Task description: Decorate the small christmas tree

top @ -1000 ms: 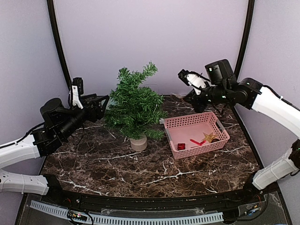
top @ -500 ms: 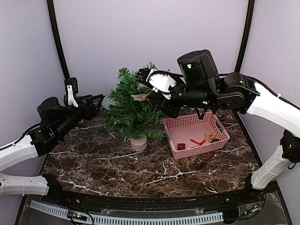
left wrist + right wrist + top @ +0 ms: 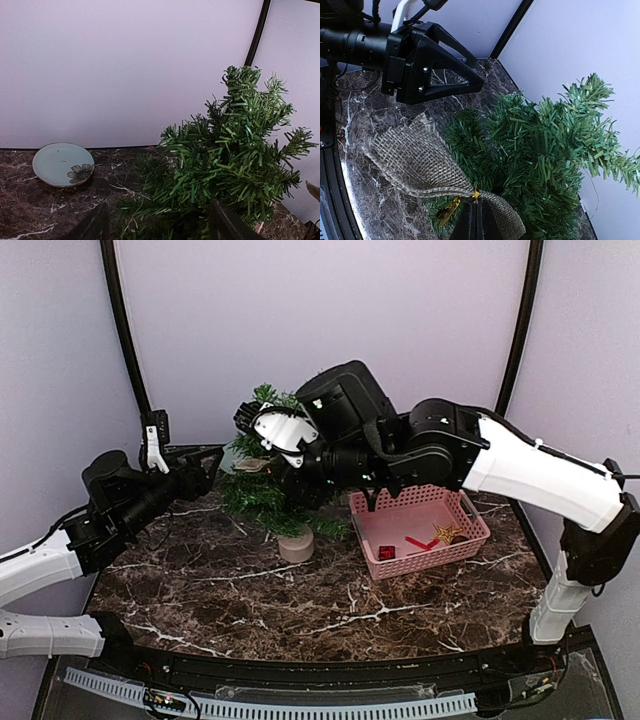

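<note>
Four ornaments (image 3: 422, 542) lie in the pink basket (image 3: 440, 557); right gripper (image 3: 476, 207) pinches a burlap bow (image 3: 415, 160), left gripper (image 3: 205, 465) spread.

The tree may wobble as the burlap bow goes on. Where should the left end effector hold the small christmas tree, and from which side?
Probably the tan base of the small christmas tree, coming low from the left. It is a bare, firm cylinder under springy branches; the open left end effector faces that side, and the right end effector with the burlap bow crowds the top.
</note>
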`<control>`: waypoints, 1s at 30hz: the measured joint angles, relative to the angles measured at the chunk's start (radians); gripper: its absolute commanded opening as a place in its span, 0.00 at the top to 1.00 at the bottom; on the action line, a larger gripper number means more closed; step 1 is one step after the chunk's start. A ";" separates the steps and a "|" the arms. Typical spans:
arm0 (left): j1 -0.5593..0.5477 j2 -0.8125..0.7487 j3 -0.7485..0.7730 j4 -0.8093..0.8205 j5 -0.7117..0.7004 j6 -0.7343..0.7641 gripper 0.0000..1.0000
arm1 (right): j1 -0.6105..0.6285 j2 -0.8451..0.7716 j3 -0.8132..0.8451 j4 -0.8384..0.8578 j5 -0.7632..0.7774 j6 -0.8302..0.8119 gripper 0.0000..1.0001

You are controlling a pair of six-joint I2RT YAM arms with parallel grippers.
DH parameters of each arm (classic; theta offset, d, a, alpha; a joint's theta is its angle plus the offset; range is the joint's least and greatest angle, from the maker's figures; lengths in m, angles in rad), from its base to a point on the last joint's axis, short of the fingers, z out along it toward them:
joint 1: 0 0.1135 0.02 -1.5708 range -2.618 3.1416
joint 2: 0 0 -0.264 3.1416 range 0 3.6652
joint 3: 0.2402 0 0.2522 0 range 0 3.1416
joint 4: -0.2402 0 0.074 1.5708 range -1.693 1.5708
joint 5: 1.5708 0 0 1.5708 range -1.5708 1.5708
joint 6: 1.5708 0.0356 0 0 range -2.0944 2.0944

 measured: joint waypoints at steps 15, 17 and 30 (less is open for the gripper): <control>0.000 -0.037 -0.018 0.000 -0.002 -0.006 0.31 | -0.008 0.177 0.034 0.006 0.151 0.120 1.00; 0.000 -0.038 -0.018 0.000 -0.004 -0.006 0.31 | -0.014 0.188 0.034 0.009 0.164 0.140 1.00; 0.002 -0.037 -0.024 0.000 -0.012 -0.006 0.32 | -0.043 0.191 0.005 0.043 0.230 0.183 0.88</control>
